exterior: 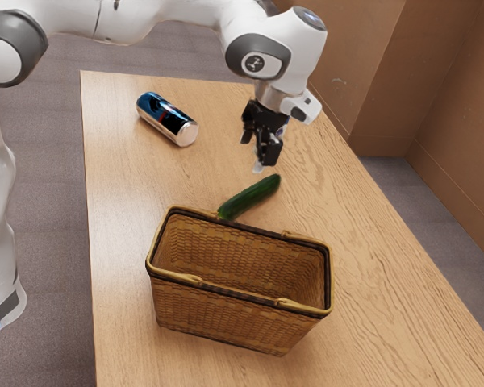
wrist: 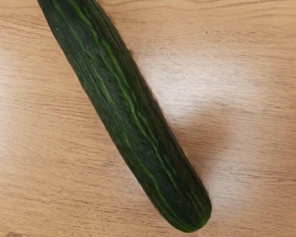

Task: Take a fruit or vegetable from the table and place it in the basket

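Exterior view: a grey carpeted floor [exterior: 52,161] spreads around the scene, with a plain brown wall [exterior: 375,72] at the far right. A long table of light, grained wood [exterior: 125,193] runs from the far side to the near edge of the view. From the exterior view's left, a white robot arm with grey joint covers [exterior: 129,16] reaches across the far part of the table, its hand bent downward. Nearer stands a rectangular basket of woven tan-brown wicker [exterior: 214,318], upright, its mouth facing up, with a dark band under the rim and handles lying along it. Beyond the basket, the black two-finger gripper [exterior: 256,155] hangs above the table, its fingers apart and holding nothing. Far left on the table, a blue, black and silver metal drink can [exterior: 168,119] lies on its side, its silver end turned toward the right. Between the gripper and the basket lies a long dark green cucumber [exterior: 252,197], slanting from near left to far right, its near end just beside the basket's far rim; whether they touch is unclear. The wrist view has the cucumber lying flat on the wood beneath the hand, with bright green streaks along its skin and one rounded end.
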